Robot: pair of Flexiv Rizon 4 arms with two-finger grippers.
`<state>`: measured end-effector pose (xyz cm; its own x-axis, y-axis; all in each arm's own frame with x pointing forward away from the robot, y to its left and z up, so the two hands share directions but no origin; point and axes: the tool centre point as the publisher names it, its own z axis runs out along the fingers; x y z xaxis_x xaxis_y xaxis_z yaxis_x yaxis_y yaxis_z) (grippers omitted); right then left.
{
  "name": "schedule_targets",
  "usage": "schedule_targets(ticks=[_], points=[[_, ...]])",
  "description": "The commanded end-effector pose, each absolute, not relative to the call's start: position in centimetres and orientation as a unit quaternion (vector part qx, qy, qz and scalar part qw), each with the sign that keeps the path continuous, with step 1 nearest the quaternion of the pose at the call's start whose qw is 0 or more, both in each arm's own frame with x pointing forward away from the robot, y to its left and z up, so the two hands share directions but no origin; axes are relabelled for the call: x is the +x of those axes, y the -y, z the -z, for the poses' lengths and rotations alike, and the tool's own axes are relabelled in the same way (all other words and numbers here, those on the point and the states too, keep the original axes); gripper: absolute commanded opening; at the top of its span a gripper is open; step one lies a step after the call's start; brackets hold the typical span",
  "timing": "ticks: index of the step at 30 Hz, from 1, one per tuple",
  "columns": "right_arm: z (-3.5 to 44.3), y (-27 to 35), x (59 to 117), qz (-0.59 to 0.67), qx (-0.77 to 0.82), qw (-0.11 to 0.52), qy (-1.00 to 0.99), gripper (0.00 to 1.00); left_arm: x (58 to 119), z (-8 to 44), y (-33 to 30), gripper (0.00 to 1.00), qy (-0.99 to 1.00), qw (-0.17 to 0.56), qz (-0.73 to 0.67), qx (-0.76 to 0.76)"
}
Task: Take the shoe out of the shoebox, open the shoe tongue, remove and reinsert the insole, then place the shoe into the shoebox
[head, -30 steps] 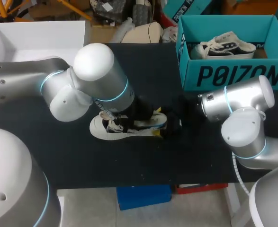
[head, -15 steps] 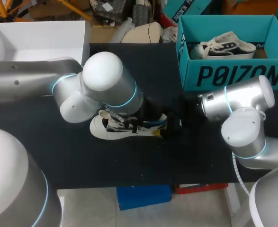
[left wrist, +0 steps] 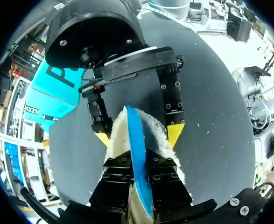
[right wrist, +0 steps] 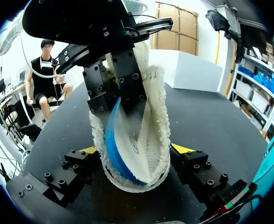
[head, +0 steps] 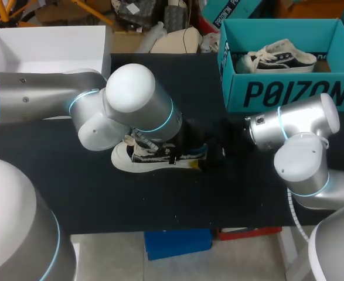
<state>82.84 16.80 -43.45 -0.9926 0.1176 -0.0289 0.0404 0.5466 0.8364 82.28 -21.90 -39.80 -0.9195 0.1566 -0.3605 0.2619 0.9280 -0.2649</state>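
Black tabletop (head: 89,193) carries the white shoe (head: 155,160) near its middle, well apart from the teal shoebox (head: 289,91) at the far right corner. Its lining is cream and fleecy, and its blue insole (left wrist: 133,140) stands on edge, partly out. The left gripper (left wrist: 138,176) pinches that insole. The right gripper (right wrist: 134,150) straddles the heel, its yellow tips apparently pressing both sides.

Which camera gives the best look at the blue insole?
The right wrist view: the insole shows its curved length bending inside the shoe. The left wrist view shows it edge-on, pinched in the left gripper; the head view shows only a blue sliver.
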Motion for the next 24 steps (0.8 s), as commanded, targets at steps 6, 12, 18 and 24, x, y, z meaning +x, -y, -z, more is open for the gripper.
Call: schedule_targets(ticks=[6, 12, 18, 24], points=[[43.5, -16.9, 83.0, -0.473, 0.045, 0.040, -0.879, 0.00, 80.0, 35.1, 19.7, 0.00, -0.944, 0.133, 0.243, 0.181], [43.5, -16.9, 83.0, -0.473, 0.045, 0.040, -0.879, 0.00, 77.6, 29.6, 19.7, 0.00, -0.923, 0.116, 0.324, 0.174], [43.5, -16.9, 83.0, -0.473, 0.045, 0.040, -0.879, 0.00, 73.9, 22.4, 21.6, 0.00, -0.892, 0.082, 0.425, 0.135], [43.5, -16.9, 83.0, -0.473, 0.045, 0.040, -0.879, 0.00, 71.0, 16.1, 23.1, 0.00, -0.818, -0.002, 0.550, 0.167]])
